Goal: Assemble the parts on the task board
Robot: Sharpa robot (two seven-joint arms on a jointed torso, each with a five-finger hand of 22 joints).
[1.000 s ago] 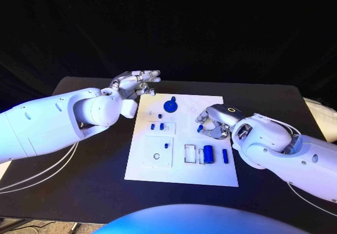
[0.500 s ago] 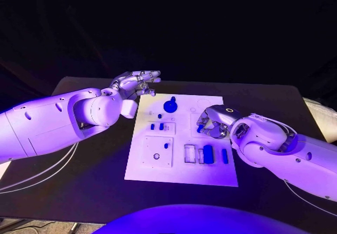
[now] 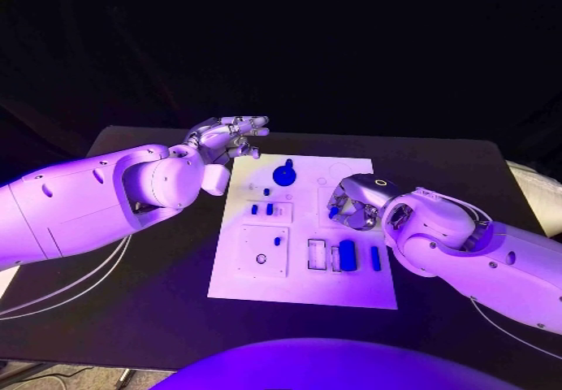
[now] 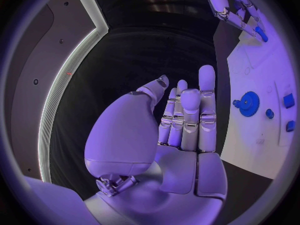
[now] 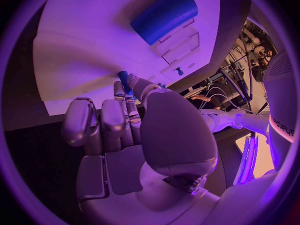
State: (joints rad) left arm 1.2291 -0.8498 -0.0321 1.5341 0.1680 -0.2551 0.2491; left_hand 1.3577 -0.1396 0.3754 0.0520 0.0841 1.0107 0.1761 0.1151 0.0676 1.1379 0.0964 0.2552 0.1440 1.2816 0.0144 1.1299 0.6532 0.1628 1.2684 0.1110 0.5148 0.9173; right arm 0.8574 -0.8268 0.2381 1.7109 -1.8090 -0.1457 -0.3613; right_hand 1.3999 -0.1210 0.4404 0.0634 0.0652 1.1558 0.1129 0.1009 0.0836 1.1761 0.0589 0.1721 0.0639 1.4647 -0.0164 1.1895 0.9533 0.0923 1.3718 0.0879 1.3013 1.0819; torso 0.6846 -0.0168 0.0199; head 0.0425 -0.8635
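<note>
The white task board lies in the middle of the black table. My right hand hovers low over the board's right middle and pinches a small blue part between thumb and finger; the right wrist view shows that small blue part at the fingertips just above the board. My left hand is raised off the board's far left corner, fingers extended, holding nothing. In the left wrist view the left hand stands next to the board, with the blue gear beyond it.
On the board are a blue gear, four short blue pegs, a blue cylinder beside a white slot, and a thin blue bar. The blue cylinder lies nearer to me than my right hand. Bare black table surrounds the board.
My right hand has shifted very slightly over the board with the blue part still pinched. The left hand has stayed where it was.
</note>
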